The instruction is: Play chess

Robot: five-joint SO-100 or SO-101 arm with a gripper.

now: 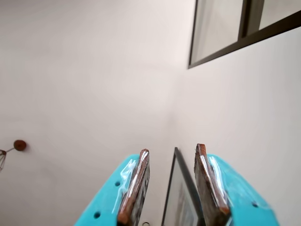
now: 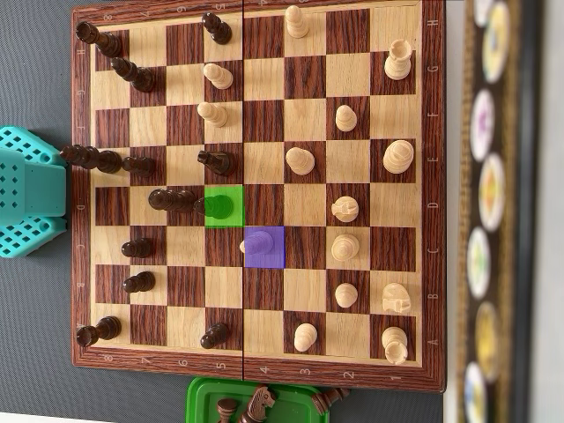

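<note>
Your gripper [image 1: 171,186] stands open and empty in the wrist view: two turquoise jaws with brown pads [image 1: 134,188] rise from the bottom edge with a clear gap between them, aimed up at a pale wall [image 1: 94,84]. A dark-framed window [image 1: 235,33] sits top right, a framed picture [image 1: 181,197] shows in the gap between the jaws, and a small round brown knob [image 1: 19,145] hangs at the far left. No board shows in this view. In the overhead view the chessboard [image 2: 256,374] fills most of the frame on a grey table [image 2: 35,352]. Dark pieces stand mostly in the left half, light pieces mostly in the right. A green square [image 2: 233,194] is marked just left of the board's centre seam, with a dark pawn [image 2: 218,207] standing on it. One square down and to the right lies a purple square [image 2: 273,256] holding a light pawn [image 2: 261,238]; the two marked squares touch corner to corner. The dark pieces beside the green square lean to the left in this view, as does the row near the left edge. The arm's turquoise base [image 2: 31,189] sits at the left edge of the board, just beside it. A green tray [image 2: 203,397] below the board holds captured dark pieces [image 2: 260,404], a knight among them. A blurred dark strip with round discs [image 2: 489,194] runs down the right side.
</note>
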